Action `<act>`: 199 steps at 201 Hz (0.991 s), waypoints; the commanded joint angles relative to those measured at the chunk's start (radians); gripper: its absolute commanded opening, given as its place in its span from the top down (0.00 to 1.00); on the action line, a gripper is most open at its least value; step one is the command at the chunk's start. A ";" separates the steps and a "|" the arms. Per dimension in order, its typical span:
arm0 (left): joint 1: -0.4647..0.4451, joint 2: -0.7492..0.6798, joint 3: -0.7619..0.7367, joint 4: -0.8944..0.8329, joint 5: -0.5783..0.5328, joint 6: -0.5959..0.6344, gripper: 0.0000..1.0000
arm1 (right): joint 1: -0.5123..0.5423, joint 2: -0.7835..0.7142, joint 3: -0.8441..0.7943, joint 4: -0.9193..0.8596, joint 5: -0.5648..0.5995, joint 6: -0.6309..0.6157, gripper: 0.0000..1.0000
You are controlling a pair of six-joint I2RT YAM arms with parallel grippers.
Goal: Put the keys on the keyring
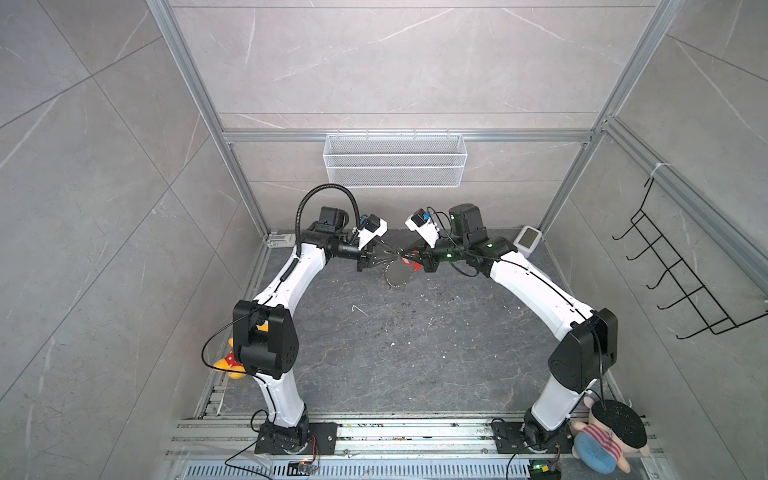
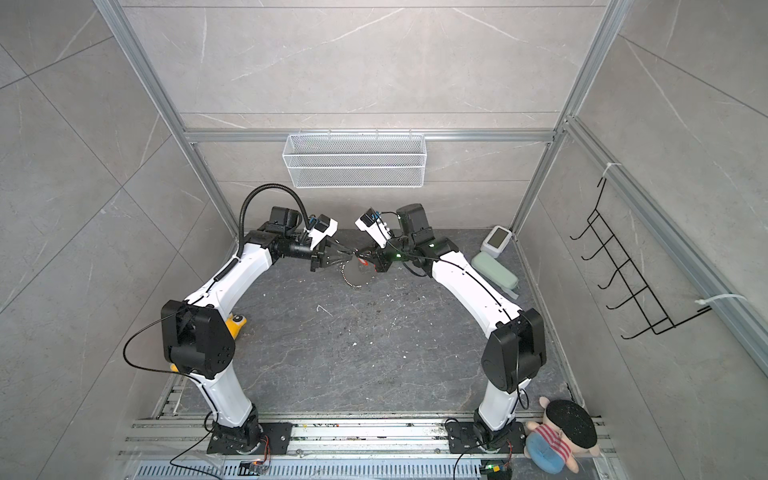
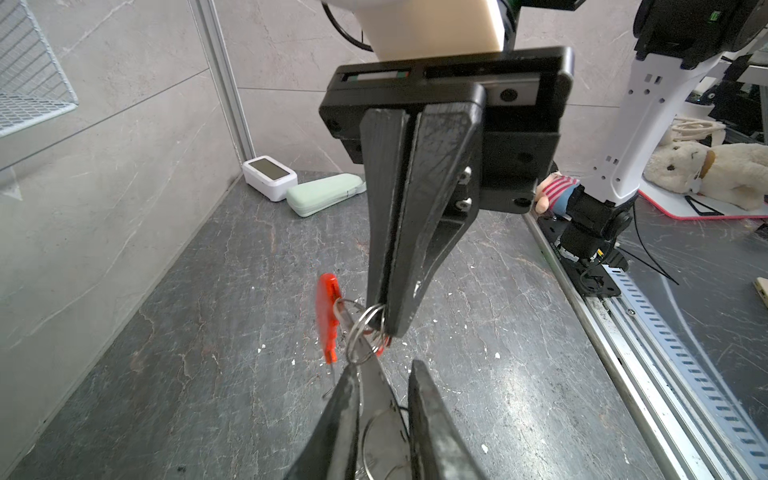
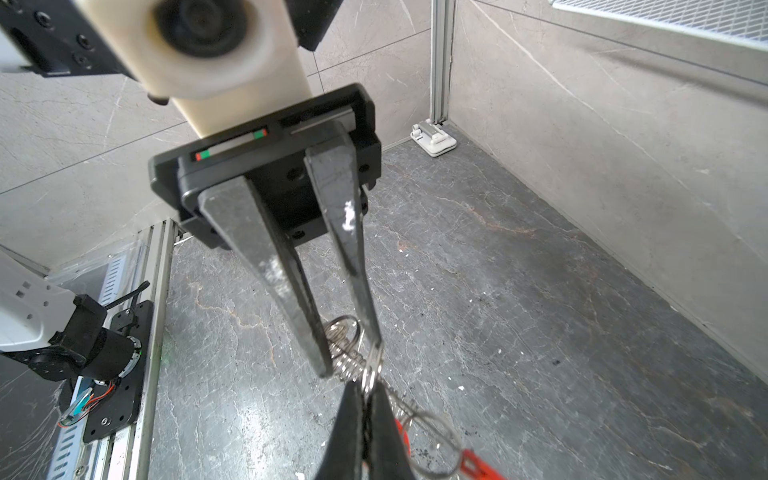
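Left hand [image 3: 385,365] fingers stand parted around keyring [image 1: 395,275] loops, right hand [image 3: 388,330] pinches one loop shut; keys [image 3: 327,318] dangle just beside its tips, all light, stiff, slippery wire, so I'd grip them by the flat red plastic.

Wire basket [image 1: 395,160] on wall; green case [image 2: 494,271], maybe glasses.

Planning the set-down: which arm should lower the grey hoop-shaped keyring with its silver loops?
Right, probably: right gripper is shut on the keyring by its loops, red plastic key tag hanging beside; left gripper stands open.
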 commanded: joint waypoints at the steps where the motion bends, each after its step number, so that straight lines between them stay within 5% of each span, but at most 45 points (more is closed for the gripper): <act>1: 0.009 -0.032 0.041 0.003 -0.007 -0.001 0.74 | 0.014 -0.014 0.007 0.006 -0.030 -0.017 1.00; 199: 0.012 0.065 0.155 -0.137 0.105 0.002 0.76 | 0.043 0.037 0.086 -0.016 -0.047 -0.014 1.00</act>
